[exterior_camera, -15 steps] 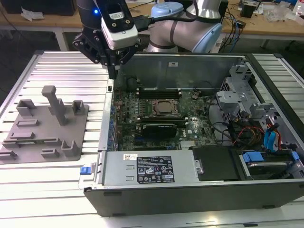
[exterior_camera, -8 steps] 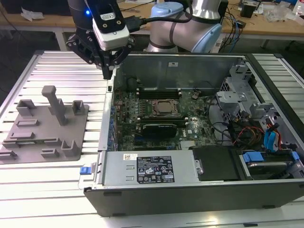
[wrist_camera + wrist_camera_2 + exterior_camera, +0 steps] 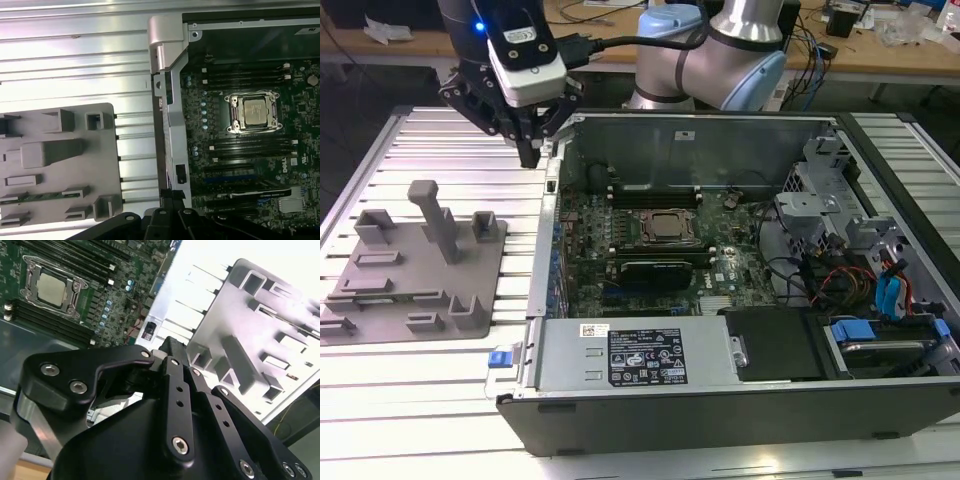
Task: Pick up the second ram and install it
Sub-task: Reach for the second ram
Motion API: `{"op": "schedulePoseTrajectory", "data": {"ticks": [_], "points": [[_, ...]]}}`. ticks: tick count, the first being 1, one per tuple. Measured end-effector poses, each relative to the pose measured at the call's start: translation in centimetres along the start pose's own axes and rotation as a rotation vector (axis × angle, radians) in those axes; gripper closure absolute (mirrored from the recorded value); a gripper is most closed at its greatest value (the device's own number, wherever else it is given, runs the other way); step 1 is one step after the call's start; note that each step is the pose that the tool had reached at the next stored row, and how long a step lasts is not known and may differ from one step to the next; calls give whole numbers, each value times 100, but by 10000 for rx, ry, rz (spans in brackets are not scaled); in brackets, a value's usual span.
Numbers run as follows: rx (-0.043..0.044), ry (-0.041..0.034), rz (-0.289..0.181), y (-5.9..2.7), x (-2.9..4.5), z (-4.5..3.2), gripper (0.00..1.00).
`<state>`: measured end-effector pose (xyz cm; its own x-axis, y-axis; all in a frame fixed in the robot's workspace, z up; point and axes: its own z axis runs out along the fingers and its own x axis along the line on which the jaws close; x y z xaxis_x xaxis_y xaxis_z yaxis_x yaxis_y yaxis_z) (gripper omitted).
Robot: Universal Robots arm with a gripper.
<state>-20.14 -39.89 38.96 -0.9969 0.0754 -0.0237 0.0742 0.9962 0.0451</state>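
Note:
The second ram (image 3: 37,196) is a thin green stick lying in a long slot of the grey fixture plate (image 3: 107,165), seen in the first wrist view. In the exterior view my gripper (image 3: 530,155) hangs above the table beside the far left corner of the open computer case (image 3: 552,190). It is well clear of the fixture plate (image 3: 420,290). Its fingers come together to a point with nothing between them, and both wrist views show the gripper (image 3: 170,346) (image 3: 172,200) from behind. The motherboard's CPU socket (image 3: 252,112) sits between rows of black memory slots (image 3: 247,75).
A tall grey post (image 3: 438,220) and several low blocks stand on the fixture plate. The case's left wall (image 3: 170,100) rises between fixture and motherboard. A black expansion card (image 3: 665,270) lies in front of the socket. Drive cages and cables (image 3: 840,250) fill the exterior view's right.

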Motion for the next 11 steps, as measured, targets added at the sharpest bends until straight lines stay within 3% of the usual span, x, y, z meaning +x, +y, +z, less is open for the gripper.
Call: {"op": "schedulePoseTrajectory", "data": {"ticks": [5,11], "points": [[0,-1,1,-12,152,8,92],[1,-1,-1,-37,443,72,92]]}}
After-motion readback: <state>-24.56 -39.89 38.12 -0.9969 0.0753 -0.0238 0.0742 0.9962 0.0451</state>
